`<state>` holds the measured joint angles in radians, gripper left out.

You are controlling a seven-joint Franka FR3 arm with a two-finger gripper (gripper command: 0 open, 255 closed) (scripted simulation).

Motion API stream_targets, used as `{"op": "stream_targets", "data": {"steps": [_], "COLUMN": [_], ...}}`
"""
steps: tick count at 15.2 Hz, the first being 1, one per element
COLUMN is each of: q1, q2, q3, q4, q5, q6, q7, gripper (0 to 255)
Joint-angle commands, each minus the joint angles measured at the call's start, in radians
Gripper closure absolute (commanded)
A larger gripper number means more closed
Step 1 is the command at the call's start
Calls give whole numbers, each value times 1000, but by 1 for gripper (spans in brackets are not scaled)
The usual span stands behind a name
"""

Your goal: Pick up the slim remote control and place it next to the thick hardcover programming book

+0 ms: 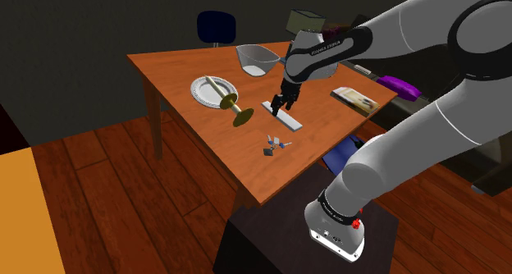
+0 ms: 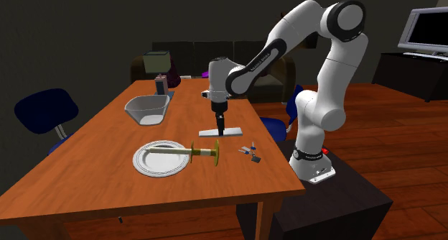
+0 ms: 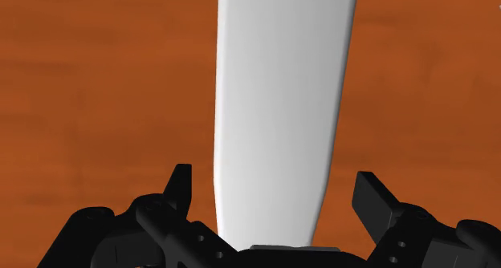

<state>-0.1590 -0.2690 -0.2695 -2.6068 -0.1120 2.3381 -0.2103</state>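
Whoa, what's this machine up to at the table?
A white robot arm's black gripper hangs right over a slim white remote lying flat on the wooden table. In the wrist view its fingers stand apart on either side of the remote without touching it, so nothing is held yet. A plate and a bowl sit nearby.

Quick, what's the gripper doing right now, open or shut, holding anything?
Gripper: open, straddling the white remote on the table without touching it; holding nothing.
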Motion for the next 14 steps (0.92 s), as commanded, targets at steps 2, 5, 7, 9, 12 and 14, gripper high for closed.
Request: {"op": "stream_targets", "data": {"steps": [2, 5, 7, 9, 12, 14], "q1": [2, 2, 2, 2, 2, 2], "q2": [30, 30, 30, 30, 30, 30], "q3": [-4, -4, -4, -4, -4, -4], "q4": [-14, -14, -14, -14, -14, -14], "q5": [5, 5, 5, 5, 5, 5], "q6": [44, 44, 44, 44, 44, 44], "q7": [-4, -4, -4, -4, -4, -4], "gripper": [0, 0, 0, 0, 255, 255]}}
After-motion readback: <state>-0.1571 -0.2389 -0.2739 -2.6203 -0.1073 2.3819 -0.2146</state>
